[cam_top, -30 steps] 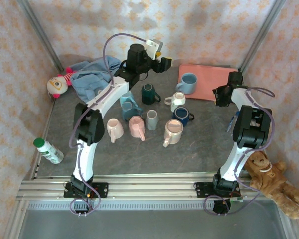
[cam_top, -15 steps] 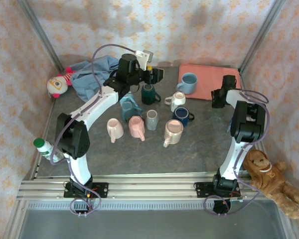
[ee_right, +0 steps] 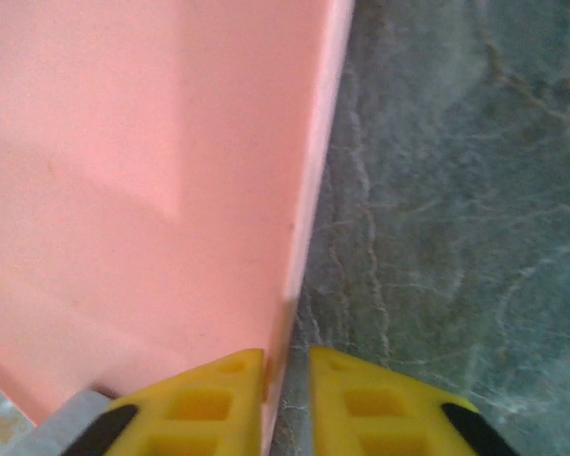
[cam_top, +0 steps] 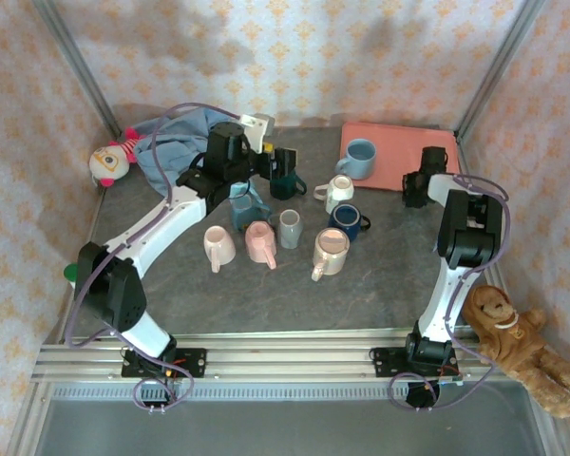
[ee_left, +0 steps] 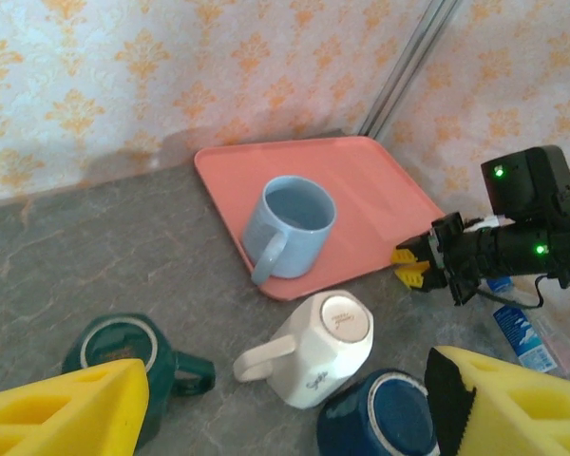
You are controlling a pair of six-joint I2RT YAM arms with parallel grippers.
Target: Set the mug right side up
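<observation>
Above the green mug (ee_left: 114, 347) my left jaws gape. My right jaws pinch the tray (ee_right: 123, 142) rim.

We find the scene evenly and brightly lit from above, with only soft, short shadows on the bench (cam_top: 294, 294). Our right wrist view is softest: the yellow fingers (ee_right: 380, 399) and tray (ee_right: 123, 142) lose sharpness near the lens.

I count nine mugs (cam_top: 290, 228). One tray (cam_top: 399, 142). Two stuffed toys: one doll (cam_top: 107, 161), one monkey (cam_top: 513, 332). One cloth (cam_top: 169, 150). One green-capped bottle (cam_top: 69, 274), plus what looks like a second bottle (ee_left: 518, 328), can't confirm.
</observation>
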